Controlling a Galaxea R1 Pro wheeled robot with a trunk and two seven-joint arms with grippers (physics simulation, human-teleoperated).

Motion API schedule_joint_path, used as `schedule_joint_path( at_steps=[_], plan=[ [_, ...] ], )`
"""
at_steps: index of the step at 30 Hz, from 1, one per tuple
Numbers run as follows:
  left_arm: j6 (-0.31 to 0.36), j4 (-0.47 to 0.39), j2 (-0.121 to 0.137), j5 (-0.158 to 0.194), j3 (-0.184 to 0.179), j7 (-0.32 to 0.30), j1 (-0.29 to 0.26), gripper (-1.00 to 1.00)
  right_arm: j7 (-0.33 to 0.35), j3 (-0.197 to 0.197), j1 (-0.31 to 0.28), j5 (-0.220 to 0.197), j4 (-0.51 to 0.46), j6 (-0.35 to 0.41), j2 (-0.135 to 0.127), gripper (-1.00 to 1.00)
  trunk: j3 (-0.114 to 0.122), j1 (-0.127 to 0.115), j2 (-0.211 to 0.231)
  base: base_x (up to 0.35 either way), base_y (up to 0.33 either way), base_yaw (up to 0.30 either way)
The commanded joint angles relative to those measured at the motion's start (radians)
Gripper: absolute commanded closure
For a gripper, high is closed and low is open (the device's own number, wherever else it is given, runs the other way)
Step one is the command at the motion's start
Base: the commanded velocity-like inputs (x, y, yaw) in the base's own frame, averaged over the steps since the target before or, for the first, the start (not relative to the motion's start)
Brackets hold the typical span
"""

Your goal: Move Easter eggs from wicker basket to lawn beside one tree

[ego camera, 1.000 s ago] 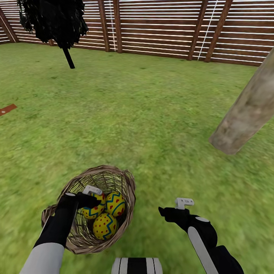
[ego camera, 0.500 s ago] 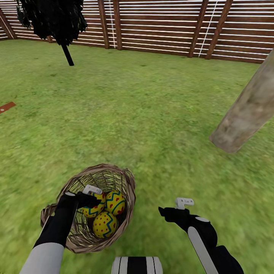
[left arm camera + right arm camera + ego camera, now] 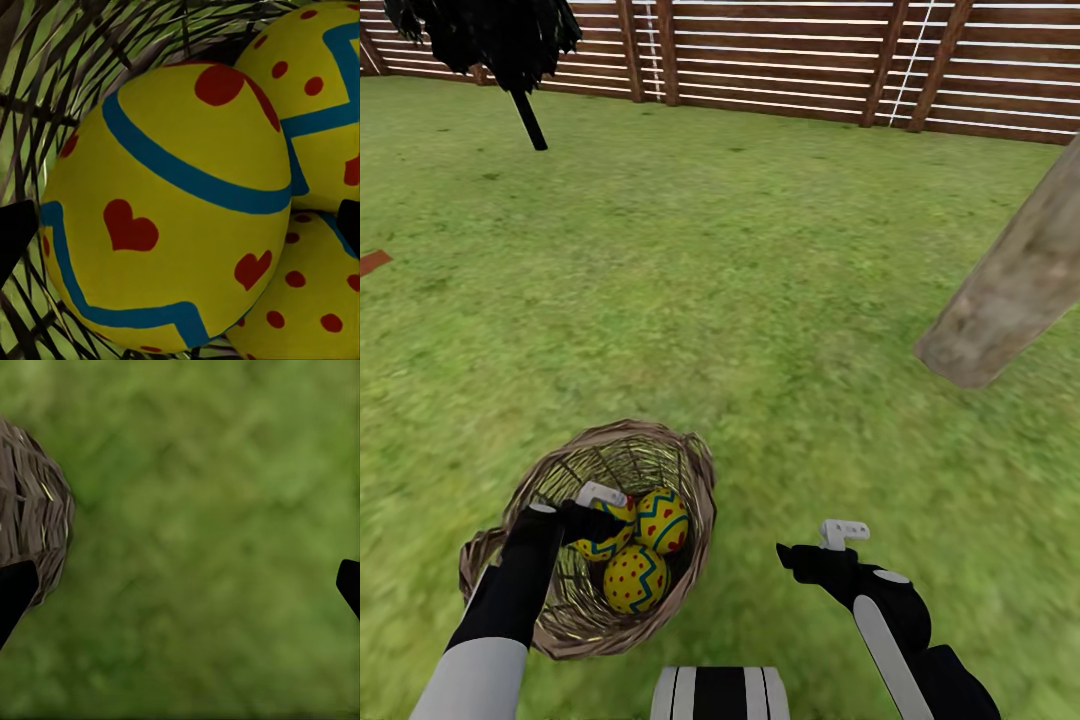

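The wicker basket point(image 3: 695, 500) stands on the lawn point(image 3: 760, 300) close in front of me, with three Easter eggs in it: one point(image 3: 663, 520) at the right, one point(image 3: 635, 578) nearest me, and one point(image 3: 600, 545) partly under my left gripper point(image 3: 600, 512). In the left wrist view that egg point(image 3: 172, 210) sits between the wide-apart fingertips point(image 3: 15, 240) of the open left gripper point(image 3: 180, 232), with the other two eggs point(image 3: 322, 97) beside it. My right gripper point(image 3: 830, 545) hangs open over bare grass to the right of the basket point(image 3: 30, 525). The tree point(image 3: 1010, 290) has its trunk at the right.
A dark narrow tree point(image 3: 510, 50) stands at the far left before the brown slat fence point(image 3: 780, 60). A small red-brown piece point(image 3: 370, 262) lies at the left edge. My base point(image 3: 720, 695) shows at the bottom. Open grass lies between the basket and the trunk.
The whole picture has shifted upward, so the camera has moved. Both arms hold the same pose, and the left gripper stays at the egg, a little deeper in the basket.
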Motion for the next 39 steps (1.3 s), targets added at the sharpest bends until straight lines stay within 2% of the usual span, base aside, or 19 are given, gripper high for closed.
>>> schedule_joint_path(
  at_steps=[1, 9, 12, 23, 29, 39],
  plan=[
    [0.001, -0.004, -0.001, -0.010, 0.003, -0.010, -0.001, -1.00, -0.011, 0.002, -0.001, -0.010, -0.001, 0.002, -0.001, -1.00, -0.001, 0.000, 0.000, 0.000, 0.000, 0.000],
    [0.001, -0.011, -0.001, -0.010, 0.003, -0.010, -0.001, -1.00, -0.010, 0.002, 0.000, -0.010, -0.001, 0.002, -0.001, -1.00, -0.001, 0.000, 0.000, 0.000, 0.000, 0.000],
    [0.001, -0.013, -0.001, -0.010, 0.003, -0.009, -0.001, -1.00, -0.010, 0.003, 0.000, -0.010, -0.001, 0.002, -0.001, -1.00, -0.012, 0.001, -0.001, 0.000, 0.000, 0.000],
    [0.001, -0.015, -0.001, -0.010, 0.003, -0.009, -0.001, -1.00, -0.011, 0.003, -0.001, -0.010, -0.001, 0.002, -0.001, -1.00, -0.012, 0.001, -0.001, 0.000, 0.000, 0.000],
    [0.001, -0.018, -0.002, -0.010, 0.003, -0.009, 0.000, -1.00, -0.010, 0.004, 0.000, -0.010, -0.001, 0.002, -0.001, -1.00, -0.036, 0.004, -0.002, 0.000, 0.000, 0.000],
    [0.001, -0.020, -0.002, -0.010, 0.003, -0.009, 0.002, -1.00, -0.010, 0.004, 0.000, -0.010, -0.001, 0.002, -0.001, -1.00, -0.039, 0.004, -0.003, 0.000, 0.000, 0.000]
  ],
)
